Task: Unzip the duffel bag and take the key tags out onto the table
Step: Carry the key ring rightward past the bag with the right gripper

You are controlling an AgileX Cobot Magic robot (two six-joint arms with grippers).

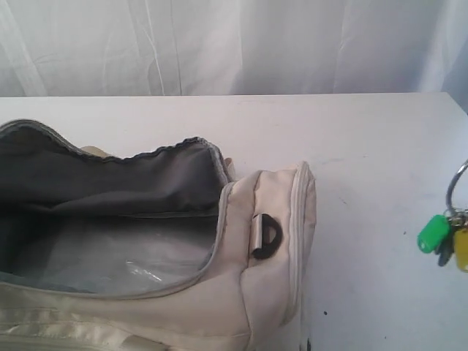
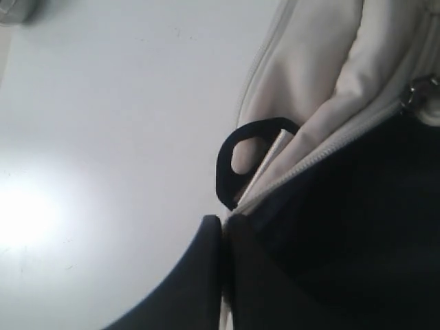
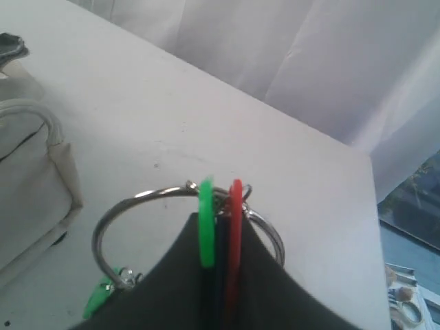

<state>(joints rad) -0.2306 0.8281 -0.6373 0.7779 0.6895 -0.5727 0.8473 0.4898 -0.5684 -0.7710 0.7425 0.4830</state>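
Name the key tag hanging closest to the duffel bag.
The green tag: it hangs on the bunch's bag side; the yellow tag and the dark tag sit farther from the duffel bag.

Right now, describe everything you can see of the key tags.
The key tags are a small bunch of plastic tags, green, yellow, red and a dark one, strung on thin metal rings. They are out of the bag, off to its right in the exterior view, over the table. The right gripper is shut on them, pinching several tags edge-on. They do not touch the table.
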